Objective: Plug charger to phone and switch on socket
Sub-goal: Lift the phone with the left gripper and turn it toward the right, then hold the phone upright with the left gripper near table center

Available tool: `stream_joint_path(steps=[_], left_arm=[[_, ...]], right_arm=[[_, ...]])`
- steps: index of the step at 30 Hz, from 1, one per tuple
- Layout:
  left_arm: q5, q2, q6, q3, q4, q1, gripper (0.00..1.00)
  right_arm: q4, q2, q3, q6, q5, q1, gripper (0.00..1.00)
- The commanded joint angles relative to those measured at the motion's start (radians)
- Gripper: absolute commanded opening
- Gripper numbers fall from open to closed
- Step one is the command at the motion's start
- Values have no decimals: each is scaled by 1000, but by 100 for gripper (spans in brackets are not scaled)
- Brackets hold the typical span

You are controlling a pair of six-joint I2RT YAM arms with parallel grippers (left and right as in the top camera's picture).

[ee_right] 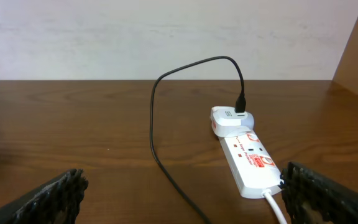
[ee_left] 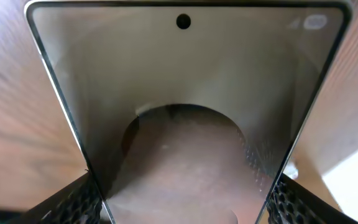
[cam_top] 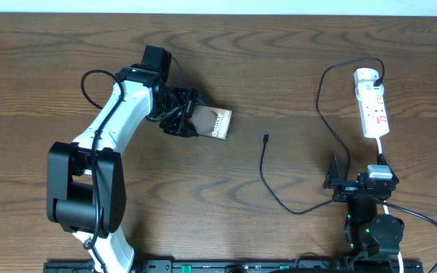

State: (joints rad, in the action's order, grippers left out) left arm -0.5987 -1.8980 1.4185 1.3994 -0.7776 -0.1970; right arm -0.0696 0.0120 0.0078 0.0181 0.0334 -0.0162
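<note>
My left gripper (cam_top: 194, 120) is shut on the phone (cam_top: 215, 123) at the table's upper left, gripping it by its long edges. In the left wrist view the dark glass phone (ee_left: 185, 81) fills the frame, and both fingers (ee_left: 73, 199) press its sides. The charger (cam_top: 265, 137) lies with its connector tip free on the wood to the right of the phone. Its black cable loops down and back up to a plug in the socket (cam_top: 372, 102), a white strip at the far right. My right gripper (cam_top: 359, 168) stands open just below the socket's near end (ee_right: 248, 155), holding nothing; the charger's cable (ee_right: 153, 124) runs between its fingers.
The socket's white cord (cam_top: 385, 201) runs down past my right arm toward the front edge. A pale wall (ee_right: 166, 37) stands behind the table's far edge. Bare wood lies between the phone and the connector tip.
</note>
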Motion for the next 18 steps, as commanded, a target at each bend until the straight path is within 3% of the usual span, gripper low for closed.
stream_joint_path(steps=[1, 18], left_arm=[[95, 37, 15, 26, 1, 3, 8], [83, 37, 11, 24, -26, -2, 7]], right_arm=[[-2, -5, -2, -6, -2, 5, 99], [41, -5, -2, -10, 31, 4, 99]])
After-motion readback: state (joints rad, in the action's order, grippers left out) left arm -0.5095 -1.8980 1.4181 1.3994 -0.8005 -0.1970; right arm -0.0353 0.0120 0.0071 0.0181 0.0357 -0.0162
